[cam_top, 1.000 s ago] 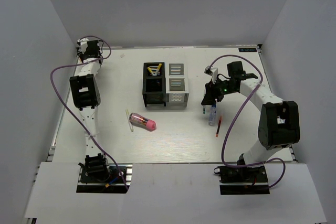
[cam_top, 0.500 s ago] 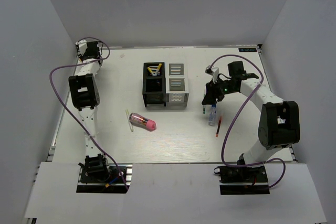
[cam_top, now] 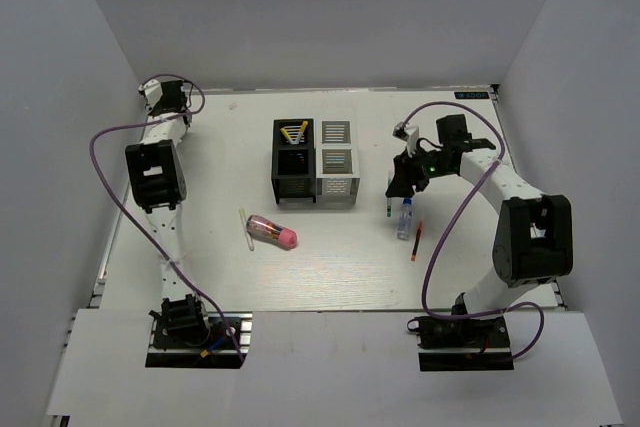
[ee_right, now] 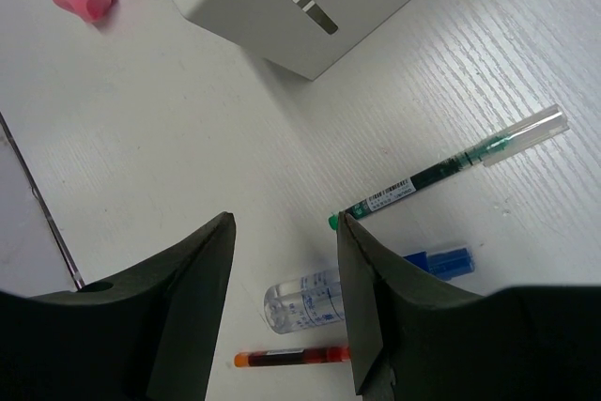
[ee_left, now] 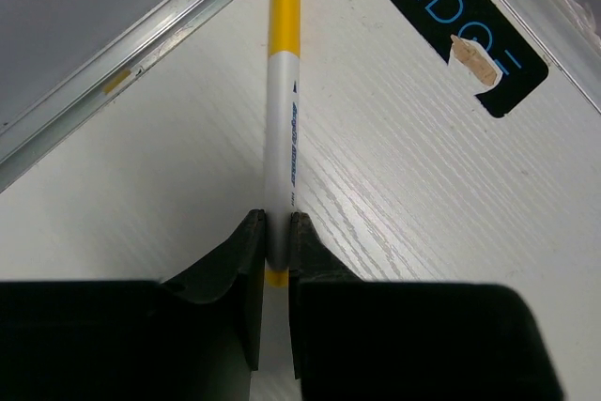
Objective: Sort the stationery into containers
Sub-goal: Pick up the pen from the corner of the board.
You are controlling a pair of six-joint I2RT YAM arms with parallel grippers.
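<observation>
Top view: L gripper (cam_top: 160,97) sits in the far upper-left corner of the table (cam_top: 330,277); its state is unreadable here. R gripper (cam_top: 399,185) is right of centre, just above the green pen (cam_top: 388,209), clear bottle (cam_top: 404,221) and red pen (cam_top: 415,241). Black organizer (cam_top: 293,169) & silver-white organizer (cam_top: 338,162) touch at centre. Yellow pens (cam_top: 296,132) stand in the black one's rear cell. Pink cylinder (cam_top: 273,232) and white pen (cam_top: 243,230) lie at lower left of them.

L wrist view: fingers are clamped on a yellow-and-white marker (ee_left: 282,110) that points toward top centre, its tip near the metal rail (ee_left: 141,44). Black label (ee_left: 451,30) is at upper right.

R wrist view: jaws are spread wide w/ nothing between. The green pen's tip is just beside the frame-right finger. Bottle & red pen are at lower centre, the silver-white organizer's corner at top.
</observation>
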